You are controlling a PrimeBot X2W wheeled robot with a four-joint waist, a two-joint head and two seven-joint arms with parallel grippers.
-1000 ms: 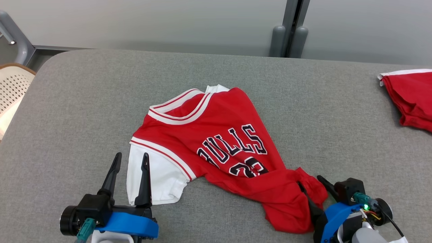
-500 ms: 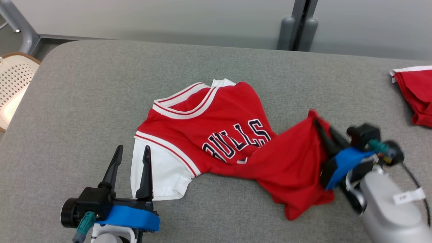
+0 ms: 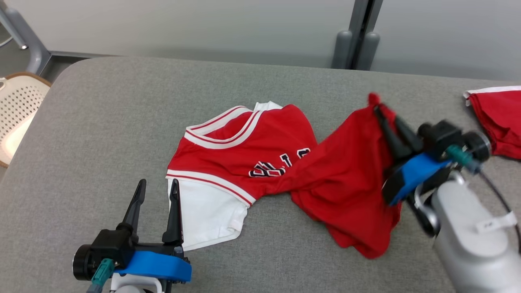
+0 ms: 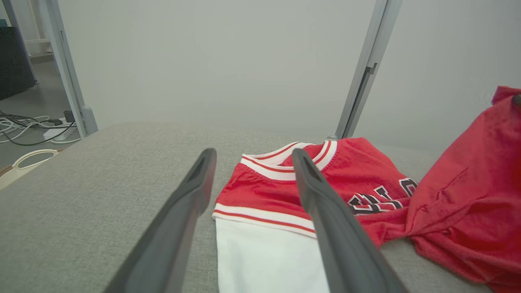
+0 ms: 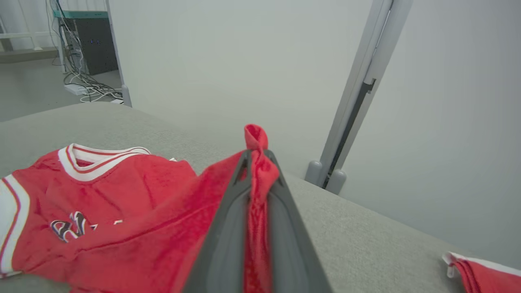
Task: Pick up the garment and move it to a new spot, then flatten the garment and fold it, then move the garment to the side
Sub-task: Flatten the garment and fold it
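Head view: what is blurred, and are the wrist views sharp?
Head view: the right tool and the lifted hem of the jersey are blurred, the left tool is crisp. Left wrist view: its fingers look soft, the jersey sharper. Right wrist view: even light, no glare.

Red garment (image 3: 264, 138) with white-and-red striped trim, black lettering, white sleeve; grey table (image 3: 101, 122)

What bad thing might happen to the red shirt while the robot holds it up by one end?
1. The right gripper pinches just a small bunch of the shirt at its edge, so the cloth might slip out.
2. The shirt is twisted in the middle and its collar end lies on the table. Pulling by one end could bunch it more and make flattening harder.
3. Another red cloth lies close by on the right, so the shirt could land on it.
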